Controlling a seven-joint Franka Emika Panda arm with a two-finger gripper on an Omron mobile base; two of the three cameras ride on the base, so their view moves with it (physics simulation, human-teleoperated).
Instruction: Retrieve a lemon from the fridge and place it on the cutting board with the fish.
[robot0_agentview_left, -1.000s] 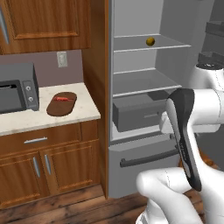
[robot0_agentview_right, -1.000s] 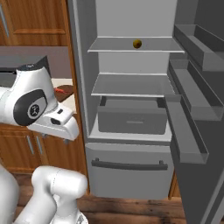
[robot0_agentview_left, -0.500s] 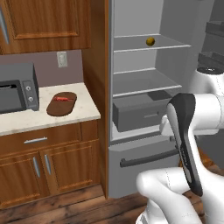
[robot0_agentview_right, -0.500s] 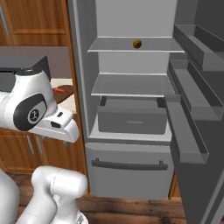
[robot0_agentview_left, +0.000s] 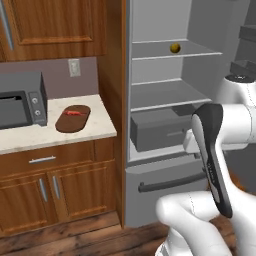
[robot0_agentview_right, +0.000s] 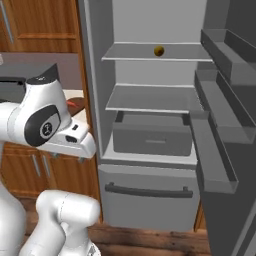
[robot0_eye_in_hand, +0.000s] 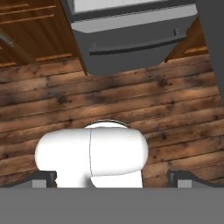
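The lemon (robot0_agentview_left: 175, 47) (robot0_agentview_right: 159, 50) lies toward the front of the upper shelf inside the open fridge (robot0_agentview_left: 165, 95) (robot0_agentview_right: 150, 95). Left of the fridge, the brown cutting board (robot0_agentview_left: 73, 120) rests on the pale counter with the small red-orange fish (robot0_agentview_left: 73, 113) on it. My arm is folded low in front of the fridge, well below the lemon's shelf. My gripper (robot0_eye_in_hand: 113, 178) points down at the wooden floor, open, with nothing between its fingertips (robot0_eye_in_hand: 43, 177).
A dark grey microwave (robot0_agentview_left: 20, 105) stands on the counter left of the board. The fridge door (robot0_agentview_right: 225, 125) with its shelves hangs open at the right. A grey drawer (robot0_agentview_right: 152, 135) sits under the lower shelf, and the bottom drawer's bar handle (robot0_eye_in_hand: 135, 46) is below it.
My arm's elbow has shifted slightly down and toward the fridge. The gripper stays open. Lemon, board and fish have not moved.
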